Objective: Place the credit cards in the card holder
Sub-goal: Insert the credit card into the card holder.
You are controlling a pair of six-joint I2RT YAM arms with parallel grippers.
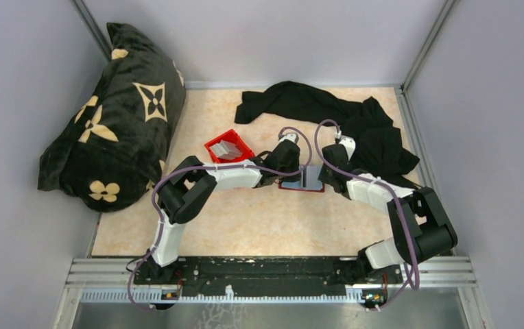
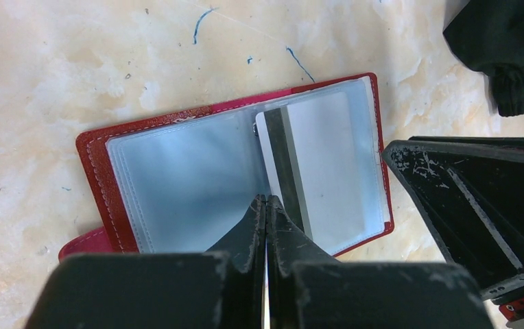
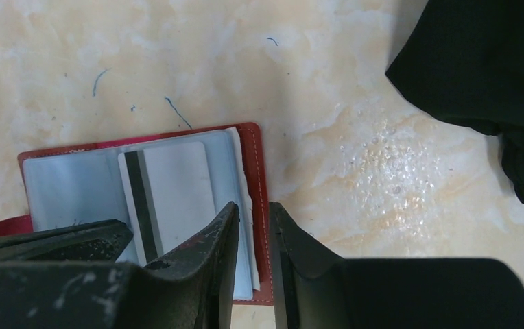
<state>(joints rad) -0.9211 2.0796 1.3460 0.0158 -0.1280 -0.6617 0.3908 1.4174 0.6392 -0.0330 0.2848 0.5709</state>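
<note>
left claw [image 2: 266, 200] shut tight, tips pressing thin pale grey striped credit card [image 2: 317, 157] into right pocket of open dark red leather card holder [image 2: 96, 168], mid table. right claw [image 3: 252, 209] slightly apart at holder's right edge, apparently gripping nothing. card looks part seated; next: slide home. only top view shows bright red plastic bin [image 1: 211, 147], spare cards [image 1: 230, 149] inside, far left of the holder.

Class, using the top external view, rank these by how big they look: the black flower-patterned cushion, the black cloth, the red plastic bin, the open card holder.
1. Black flower-patterned cushion
2. Crumpled black cloth
3. Bright red plastic bin and open dark red card holder: too alike to rank, the holder being partly hidden.
</note>
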